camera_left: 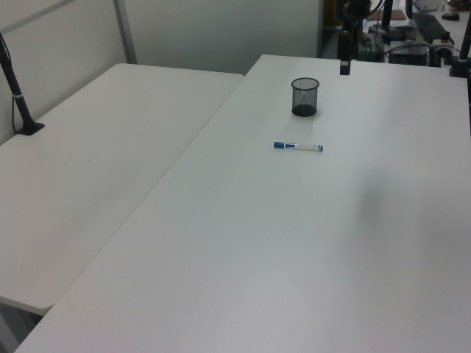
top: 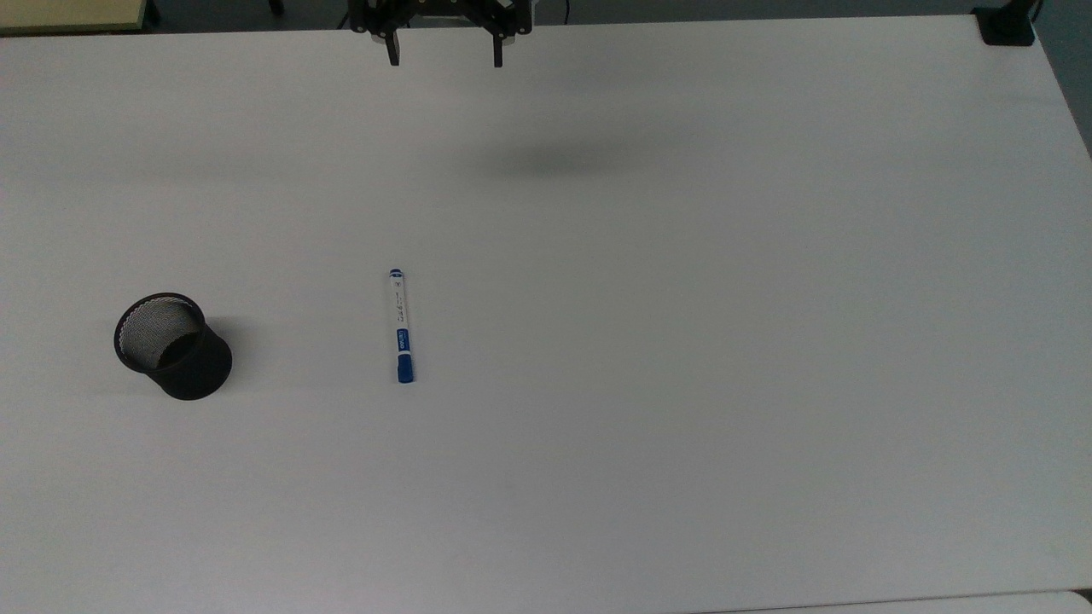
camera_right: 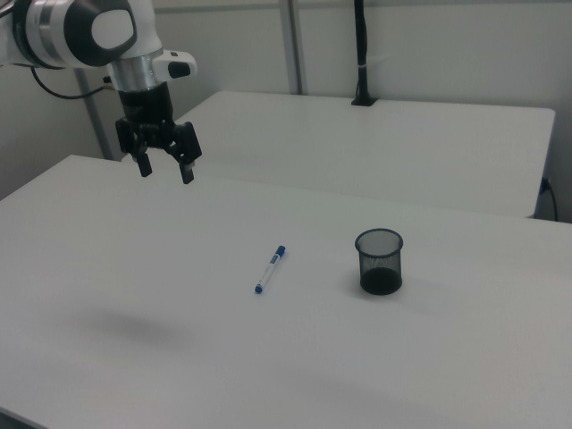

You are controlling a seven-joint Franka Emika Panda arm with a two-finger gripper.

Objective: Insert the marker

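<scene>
The gripper hangs high over the table near the top view's top edge, its fingers spread wide and holding nothing. The marker lies flat well inside the tabletop, well apart from the gripper. The black mesh cup stands upright nearer the top view's left edge.
</scene>
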